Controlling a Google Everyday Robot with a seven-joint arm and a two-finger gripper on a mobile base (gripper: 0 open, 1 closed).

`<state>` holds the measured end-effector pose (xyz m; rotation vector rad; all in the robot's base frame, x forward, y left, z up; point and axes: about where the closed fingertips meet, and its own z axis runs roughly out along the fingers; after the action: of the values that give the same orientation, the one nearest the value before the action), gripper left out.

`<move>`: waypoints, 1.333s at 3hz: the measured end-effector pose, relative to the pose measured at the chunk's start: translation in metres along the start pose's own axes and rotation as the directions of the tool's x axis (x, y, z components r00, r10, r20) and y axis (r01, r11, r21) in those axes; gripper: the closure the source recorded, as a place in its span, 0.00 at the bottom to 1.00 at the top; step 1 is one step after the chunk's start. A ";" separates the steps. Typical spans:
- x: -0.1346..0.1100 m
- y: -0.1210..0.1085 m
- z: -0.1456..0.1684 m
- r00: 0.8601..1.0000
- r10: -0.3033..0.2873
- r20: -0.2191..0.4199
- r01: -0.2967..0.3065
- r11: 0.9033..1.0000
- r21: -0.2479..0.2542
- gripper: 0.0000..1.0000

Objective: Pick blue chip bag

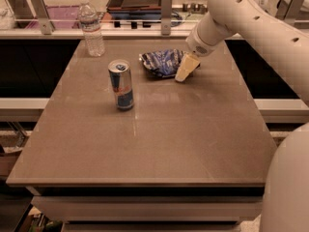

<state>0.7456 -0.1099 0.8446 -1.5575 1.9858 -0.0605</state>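
1. Blue chip bag (161, 62) lies flat and crumpled on the tabletop (159, 139), behind the Red Bull can (121, 84) and off to its right as I face it. The two are clearly apart.
2. The gripper (186, 67) is further right of the can again, at the bag's right-hand edge. It is tilted down and leftward so its pale tip meets the foil or the tabletop just beside it; which one, I cannot tell.
3. Whether the gripper is spread or closed I cannot tell either, since only one pale wedge shows from where I stand.
4. That slant looks deliberate to me, because a low, floppy bag offers little height and coming at its edge gives something to bite.
5. The arm (251, 28) reaches in from the right of the can, which keeps it away from the upright can.
6. A water bottle (91, 27) stands behind the can and to its left, well apart from the bag and out of the way.
7. I judge the bag not yet lifted and the grasp only being set up. The slick foil could slide away or crumple instead of being caught.
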 end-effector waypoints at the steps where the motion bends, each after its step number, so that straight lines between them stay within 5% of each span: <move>1: 0.000 0.001 0.003 1.000 -0.001 0.000 0.001 1.000 -0.004 0.38; 4: 0.000 0.005 0.011 1.000 -0.002 -0.003 0.002 1.000 -0.018 1.00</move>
<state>0.7464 -0.1045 0.8337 -1.5718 1.9914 -0.0461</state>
